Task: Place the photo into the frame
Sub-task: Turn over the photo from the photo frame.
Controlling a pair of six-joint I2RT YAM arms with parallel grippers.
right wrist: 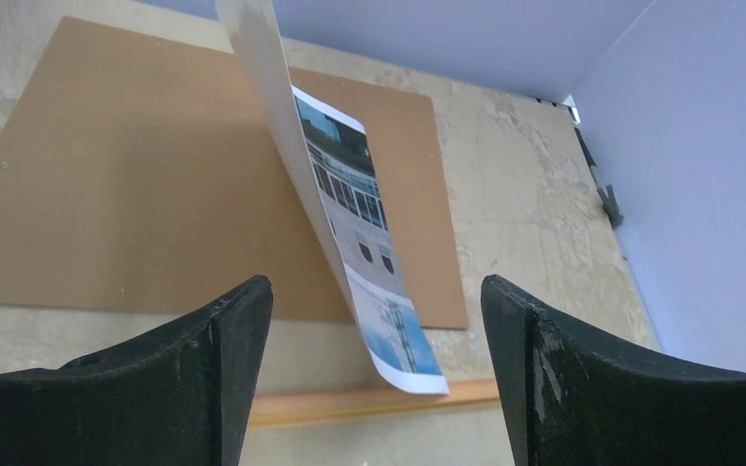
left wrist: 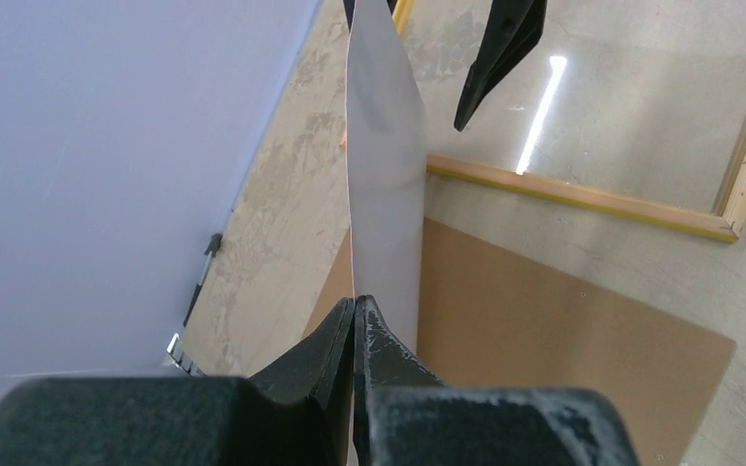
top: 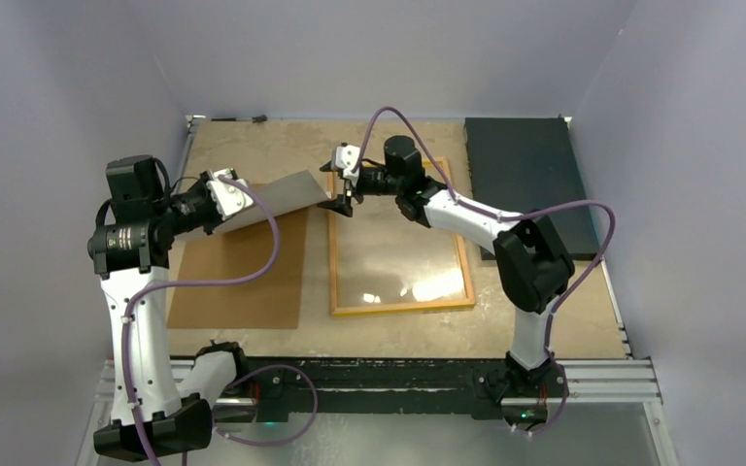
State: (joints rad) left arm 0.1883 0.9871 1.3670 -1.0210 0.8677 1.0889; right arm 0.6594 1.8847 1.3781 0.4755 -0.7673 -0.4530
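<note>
Top external | left end effector (left wrist: 355, 303) pinches photo (top: 282, 194), right end effector (right wrist: 377, 283) spread | step: transfer | next I lay it into frame (top: 398, 308)

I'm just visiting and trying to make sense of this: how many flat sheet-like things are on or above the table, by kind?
photo: 1
frame: 1
brown board: 1
dark mat: 1
Total: 4
</note>
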